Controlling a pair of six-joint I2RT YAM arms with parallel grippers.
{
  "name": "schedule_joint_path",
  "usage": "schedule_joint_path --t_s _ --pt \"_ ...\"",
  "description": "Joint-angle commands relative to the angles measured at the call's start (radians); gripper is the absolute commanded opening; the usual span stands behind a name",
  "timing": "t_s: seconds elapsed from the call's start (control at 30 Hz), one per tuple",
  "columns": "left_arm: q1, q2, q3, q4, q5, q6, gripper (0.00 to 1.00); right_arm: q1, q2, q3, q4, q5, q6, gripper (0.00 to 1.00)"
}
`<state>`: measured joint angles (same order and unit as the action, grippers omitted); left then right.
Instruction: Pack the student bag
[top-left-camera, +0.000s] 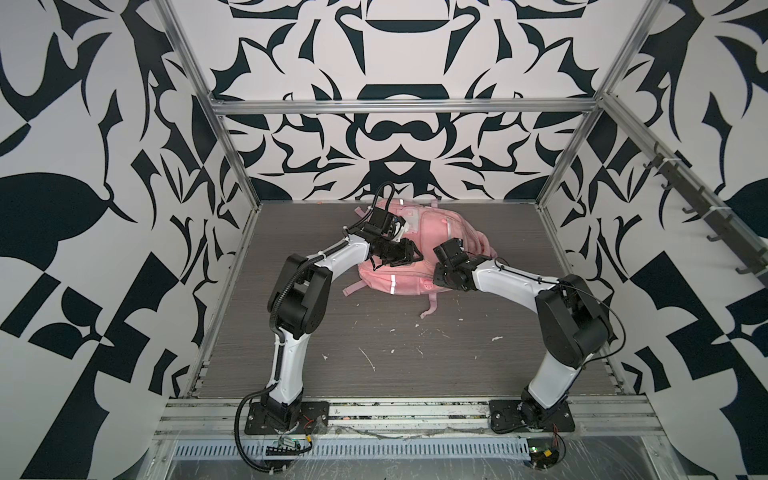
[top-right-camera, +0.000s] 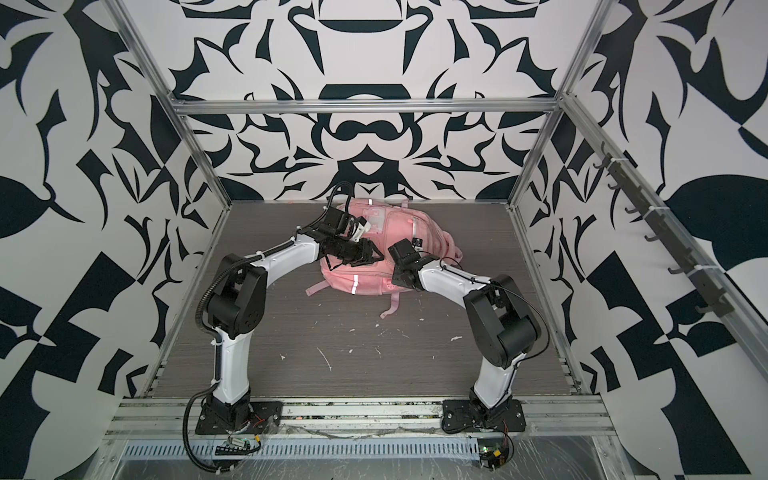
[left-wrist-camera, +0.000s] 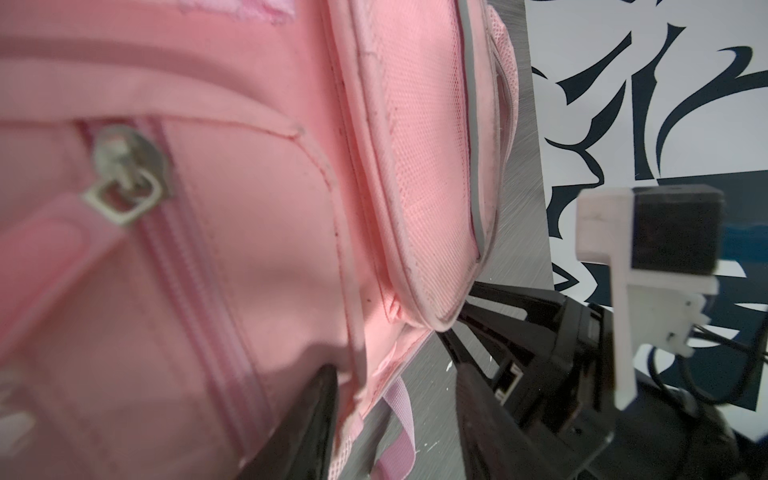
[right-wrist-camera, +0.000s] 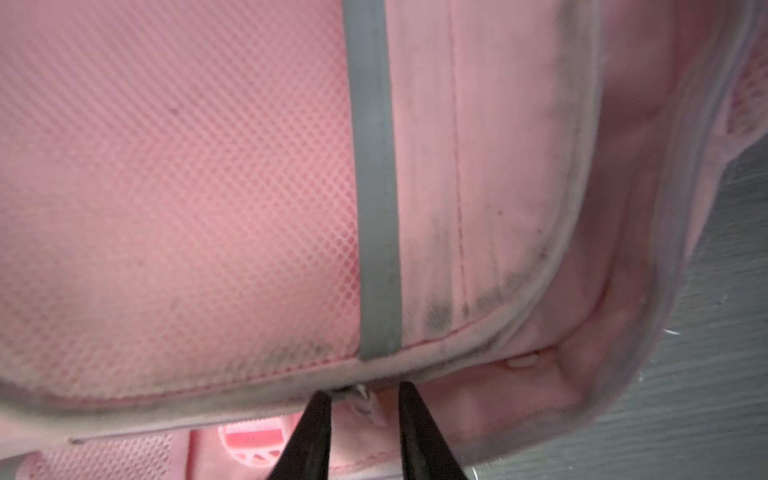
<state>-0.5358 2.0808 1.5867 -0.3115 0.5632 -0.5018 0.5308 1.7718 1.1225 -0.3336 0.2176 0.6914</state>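
Observation:
The student bag (top-left-camera: 432, 232) (top-right-camera: 386, 232), a pink backpack with silver strips, lies on its side at the back middle of the table. My left gripper (top-left-camera: 409, 255) (left-wrist-camera: 395, 415) is open over the bag's near left part. One finger (left-wrist-camera: 299, 428) rests on the fabric, and the bag's edge and a strap lie in the gap. My right gripper (top-left-camera: 436, 280) (right-wrist-camera: 363, 409) is at the bag's right side. Its jaws stand narrowly apart around a small zip pull (right-wrist-camera: 368, 405), just under a grey strip (right-wrist-camera: 374, 187). Another zip slider (left-wrist-camera: 124, 174) shows in the left wrist view.
Pink straps (top-left-camera: 430, 309) trail from the bag toward the front on the grey wood-grain table (top-left-camera: 374, 365), which is flecked with white scraps. Metal frame posts (top-left-camera: 232, 158) stand at the back corners. A rail of hooks (top-left-camera: 706, 216) runs along the right wall.

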Motion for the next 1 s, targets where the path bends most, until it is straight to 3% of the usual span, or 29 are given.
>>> schedule_joint_path --t_s 0.0,0.33,0.73,0.97 --pt "0.007 0.013 -0.025 -0.083 -0.036 -0.004 0.5 -0.005 0.002 0.033 -0.001 -0.015 -0.028 0.24" --pt "0.014 0.016 -0.024 -0.082 -0.04 -0.006 0.5 -0.004 -0.061 0.016 -0.037 -0.055 -0.05 0.02" --pt "0.0 -0.041 -0.013 -0.088 -0.046 0.009 0.52 0.026 -0.104 0.046 -0.092 -0.129 -0.086 0.0" --pt "-0.026 -0.044 -0.022 -0.102 -0.058 0.009 0.54 0.101 -0.068 0.118 -0.14 -0.153 -0.13 0.0"
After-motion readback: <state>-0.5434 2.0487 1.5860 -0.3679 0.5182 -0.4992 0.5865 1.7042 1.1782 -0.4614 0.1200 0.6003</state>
